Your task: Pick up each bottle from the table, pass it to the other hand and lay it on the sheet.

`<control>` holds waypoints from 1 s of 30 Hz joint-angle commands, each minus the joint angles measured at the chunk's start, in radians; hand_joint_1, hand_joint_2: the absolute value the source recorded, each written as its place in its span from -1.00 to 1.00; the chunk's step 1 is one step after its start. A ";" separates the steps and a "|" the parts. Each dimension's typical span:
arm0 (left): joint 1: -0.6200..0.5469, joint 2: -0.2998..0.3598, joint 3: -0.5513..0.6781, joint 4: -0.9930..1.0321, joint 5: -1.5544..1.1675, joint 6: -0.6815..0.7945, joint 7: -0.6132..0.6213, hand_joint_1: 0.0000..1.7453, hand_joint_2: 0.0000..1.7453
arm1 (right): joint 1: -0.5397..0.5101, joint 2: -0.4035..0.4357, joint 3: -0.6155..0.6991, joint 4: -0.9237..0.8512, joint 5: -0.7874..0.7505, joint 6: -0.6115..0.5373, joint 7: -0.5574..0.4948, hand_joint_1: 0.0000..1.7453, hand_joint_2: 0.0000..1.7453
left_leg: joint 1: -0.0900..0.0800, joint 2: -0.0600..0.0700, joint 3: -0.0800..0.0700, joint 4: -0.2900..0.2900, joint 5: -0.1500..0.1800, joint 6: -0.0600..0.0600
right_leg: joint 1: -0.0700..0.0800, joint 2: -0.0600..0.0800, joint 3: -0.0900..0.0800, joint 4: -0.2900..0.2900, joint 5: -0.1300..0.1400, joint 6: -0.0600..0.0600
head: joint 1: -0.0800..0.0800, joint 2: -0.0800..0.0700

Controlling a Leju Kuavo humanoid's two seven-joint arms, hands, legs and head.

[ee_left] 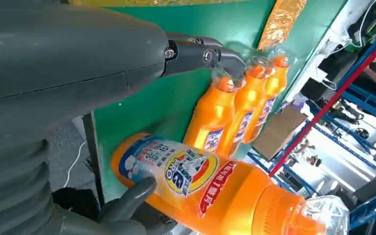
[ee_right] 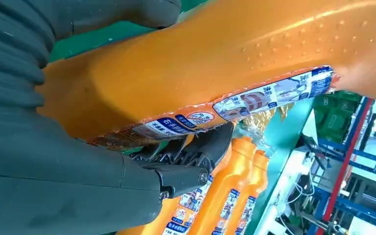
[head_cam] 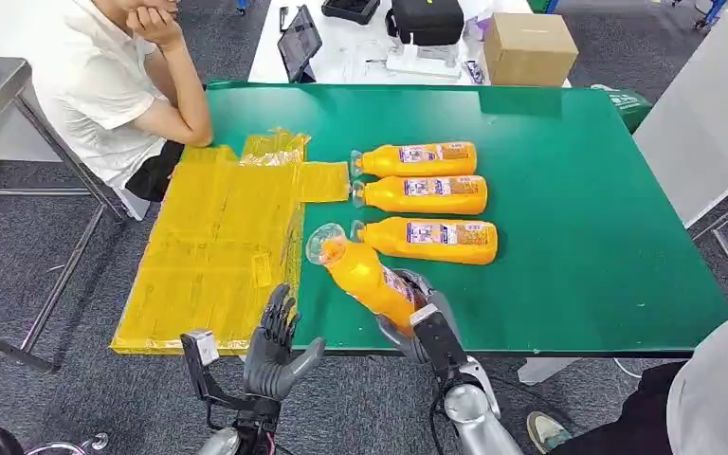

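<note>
Gripping one orange plastic bottle, the right robot hand is seen above the green surface's near edge, cap tilted toward the yellow crinkled sheet. The left robot hand is released, fingers spread. Three matching bottles are laid in a row.

Glossy orange plastic bottles, with printed paper-like labels and clear crinkled film over their caps, lay on a bench covered in smooth matt green. The held bottle showed a dimpled sheen (close up, in the right wrist view). The yellow sheet looked like shiny, wrinkled plastic film. The right hand was matt grey plastic.
</note>
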 commanded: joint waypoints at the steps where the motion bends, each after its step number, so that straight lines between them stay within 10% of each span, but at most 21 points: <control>1: -0.068 0.037 -0.079 0.070 -0.044 -0.088 0.007 -1.00 1.00 | -0.083 0.044 0.157 0.140 0.004 0.052 -0.031 1.00 1.00 | 0.000 0.002 0.001 -0.001 0.000 0.001 | 0.001 0.001 0.000 -0.001 0.001 -0.003 | 0.000 0.000; 28: -0.142 -0.002 0.031 0.067 -0.009 -0.095 -0.028 -1.00 1.00 | -0.086 0.029 0.471 0.107 0.080 0.050 -0.054 1.00 1.00 | 0.001 -0.002 -0.002 0.000 0.001 0.001 | 0.001 -0.004 -0.001 0.000 0.000 -0.002 | 0.000 0.000; 29: -0.137 -0.002 0.035 0.060 -0.003 -0.098 -0.031 0.36 1.00 | -0.087 0.028 0.470 0.110 0.079 0.050 -0.054 1.00 1.00 | 0.001 -0.002 -0.002 0.000 0.001 0.000 | 0.001 -0.004 -0.002 0.000 0.000 -0.002 | 0.000 0.000; 30: -0.132 0.001 0.034 0.042 0.003 -0.120 -0.047 1.00 1.00 | -0.086 0.028 0.468 0.114 0.076 0.051 -0.053 1.00 1.00 | 0.001 -0.002 -0.001 0.000 0.001 0.001 | 0.001 -0.005 0.000 0.000 0.000 -0.003 | 0.000 0.000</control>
